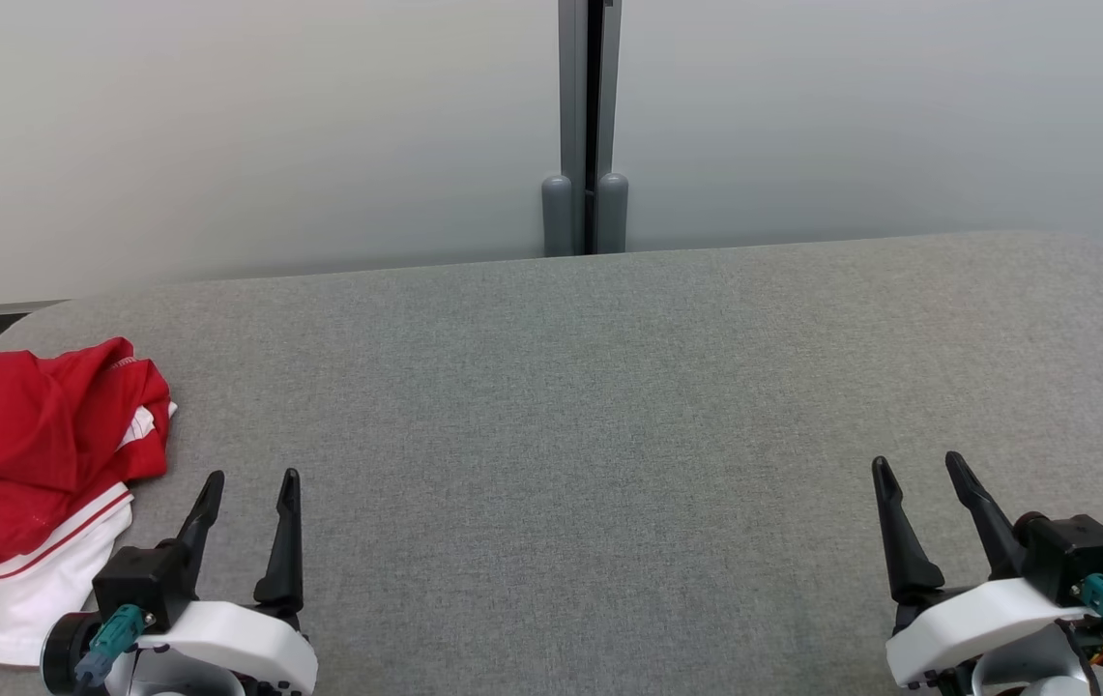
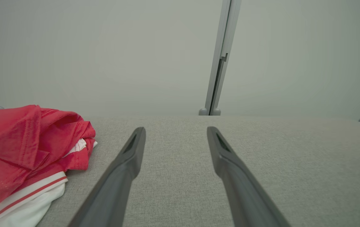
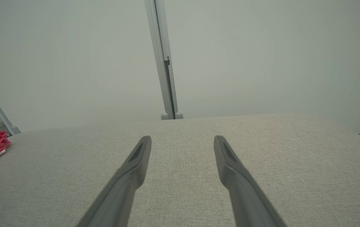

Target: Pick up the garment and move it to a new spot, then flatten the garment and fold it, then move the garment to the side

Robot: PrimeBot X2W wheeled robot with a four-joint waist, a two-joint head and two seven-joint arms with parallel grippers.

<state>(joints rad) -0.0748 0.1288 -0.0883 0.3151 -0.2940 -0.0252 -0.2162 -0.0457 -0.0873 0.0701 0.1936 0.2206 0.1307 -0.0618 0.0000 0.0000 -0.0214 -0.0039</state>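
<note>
Status: left hand [image 1: 252,474] and right hand [image 1: 916,458] both wide open, empty, over the grey fabric-covered bench [image 1: 551,387]. Crumpled red-and-white cloth garment [image 1: 29,435] lies at the bench's left end, just beside the left hand, fingers clear of it.

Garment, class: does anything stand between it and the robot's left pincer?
Nothing visible does. The crumpled red and white garment lies at the left end of the table, just left of the open left pincer, with bare grey surface between them.
</note>
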